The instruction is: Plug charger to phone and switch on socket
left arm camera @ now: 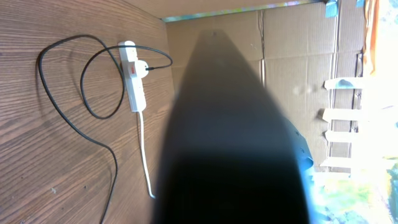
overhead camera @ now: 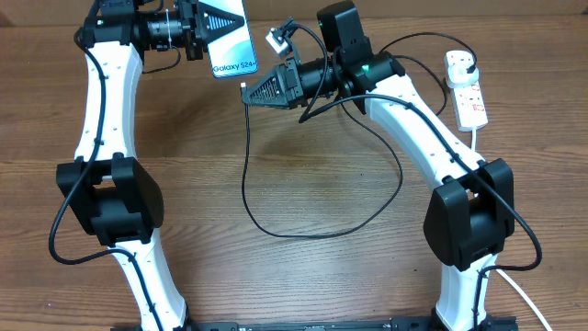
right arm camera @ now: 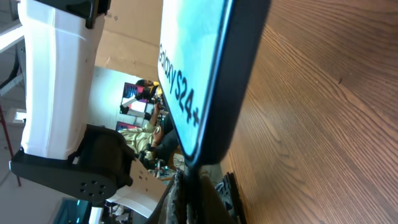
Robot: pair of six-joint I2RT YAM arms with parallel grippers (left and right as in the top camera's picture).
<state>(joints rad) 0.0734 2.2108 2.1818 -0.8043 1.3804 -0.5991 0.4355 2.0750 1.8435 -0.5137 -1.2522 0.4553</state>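
Observation:
My left gripper (overhead camera: pixel 208 26) is shut on the phone (overhead camera: pixel 231 44) and holds it above the table's far edge, screen up, showing "Galaxy S24+". In the left wrist view the phone's dark back (left arm camera: pixel 230 137) hides the fingers. My right gripper (overhead camera: pixel 248 92) is shut on the charger's connector tip (right arm camera: pixel 190 182), which is just short of the phone's lower edge (right arm camera: pixel 205 149). The black charger cable (overhead camera: pixel 248 184) loops over the table to a plug in the socket (overhead camera: pixel 467 87), a white power strip at the far right. The strip also shows in the left wrist view (left arm camera: pixel 134 74), with its red switch.
The strip's white lead (overhead camera: pixel 476 138) runs toward the table's front past the right arm's base. It also shows in the left wrist view (left arm camera: pixel 144 155). Cardboard panels (left arm camera: pixel 292 56) stand behind the table. The cable loop lies across the table's middle.

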